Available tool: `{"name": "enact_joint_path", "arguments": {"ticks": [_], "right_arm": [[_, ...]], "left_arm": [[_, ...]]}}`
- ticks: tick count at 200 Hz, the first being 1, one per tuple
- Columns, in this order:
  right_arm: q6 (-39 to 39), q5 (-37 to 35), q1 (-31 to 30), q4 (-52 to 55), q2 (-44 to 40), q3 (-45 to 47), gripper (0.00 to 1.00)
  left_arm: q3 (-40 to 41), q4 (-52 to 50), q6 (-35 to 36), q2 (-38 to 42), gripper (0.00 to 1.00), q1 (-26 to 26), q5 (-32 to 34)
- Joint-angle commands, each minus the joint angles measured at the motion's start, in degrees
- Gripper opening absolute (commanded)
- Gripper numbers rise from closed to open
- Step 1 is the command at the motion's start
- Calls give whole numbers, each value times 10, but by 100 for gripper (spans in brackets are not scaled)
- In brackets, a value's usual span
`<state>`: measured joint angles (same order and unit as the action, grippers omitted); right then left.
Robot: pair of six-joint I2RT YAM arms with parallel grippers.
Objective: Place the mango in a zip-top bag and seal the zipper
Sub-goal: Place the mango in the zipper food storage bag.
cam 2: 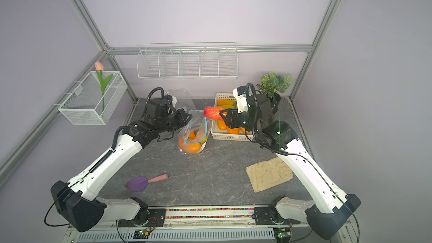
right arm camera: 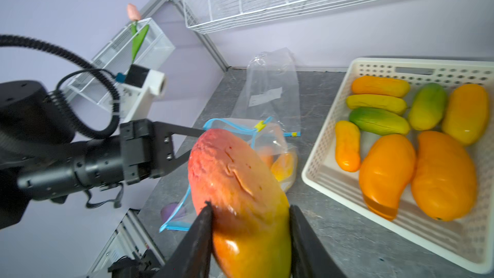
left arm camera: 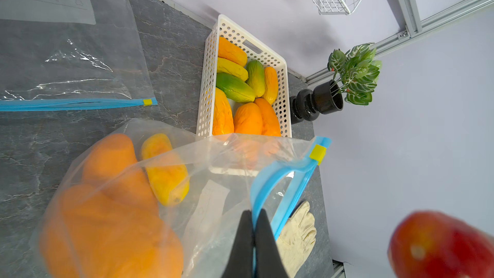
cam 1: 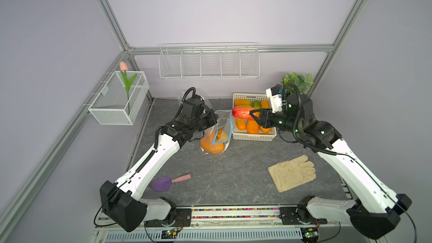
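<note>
Red mango (right arm camera: 240, 183) clamped between right fingers (right arm camera: 197, 242); left fingers (left arm camera: 240, 244) pinch bag (left arm camera: 203, 161) (blue zipper (left arm camera: 267, 179) rim).

Pale lilac walls (cam 1: 222, 8) meet at aluminium frame posts (cam 1: 109, 12) above a dark grey marbled surface (cam 1: 233, 171), evenly lit. A white wire rack (cam 1: 209, 63) hangs on the back wall, a mesh basket (cam 1: 112, 115) holding a tulip (cam 1: 123, 66) on the side wall.

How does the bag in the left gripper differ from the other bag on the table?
The held bag holds orange and yellow mangoes; the spare bag is empty. The held bag's zipper gapes open, its rim pinched by the left gripper; the spare bag's zipper runs straight and looks closed. The held bag bulges upward; the spare bag lies on the table. Both are clear, with a blue zipper and yellow slider.
</note>
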<state>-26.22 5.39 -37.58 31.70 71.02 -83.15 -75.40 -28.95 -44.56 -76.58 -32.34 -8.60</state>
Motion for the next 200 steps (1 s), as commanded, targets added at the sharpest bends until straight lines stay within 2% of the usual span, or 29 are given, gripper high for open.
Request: {"name": "enact_joint_path", "arguments": {"ticks": [1,59,67,85,107,109,123,144,165,179,200], "right_arm": [[-32,-14,-36,-5,25,26,7],[-38,-89,-60,49,142,-60,9],[-36,-112,-62,76,164,-91,16],[-31,-147,-65,139,221,-164,23],[-33,-133,-67,165,262,-215,56],[-33,-128,-67,160,261,-214,61],[-36,-115,-66,127,243,-198,76],[-24,-95,-66,69,192,-161,91],[7,-95,-56,61,131,-141,96],[12,-95,-35,37,74,-93,98],[-5,-65,33,1,19,0,98]], "left_arm": [[-16,7,-6,14,0,-2,21],[-6,18,-13,32,0,-3,10],[-5,21,-14,32,0,-5,7],[1,33,-17,32,0,-8,0],[23,67,-31,34,0,-11,-20],[23,67,-31,34,0,-11,-19],[20,52,-27,34,0,-11,-9],[7,23,-12,34,0,-11,7],[4,11,-2,36,0,-10,21],[4,5,2,37,0,-8,31],[7,0,8,38,0,-5,37]]}}
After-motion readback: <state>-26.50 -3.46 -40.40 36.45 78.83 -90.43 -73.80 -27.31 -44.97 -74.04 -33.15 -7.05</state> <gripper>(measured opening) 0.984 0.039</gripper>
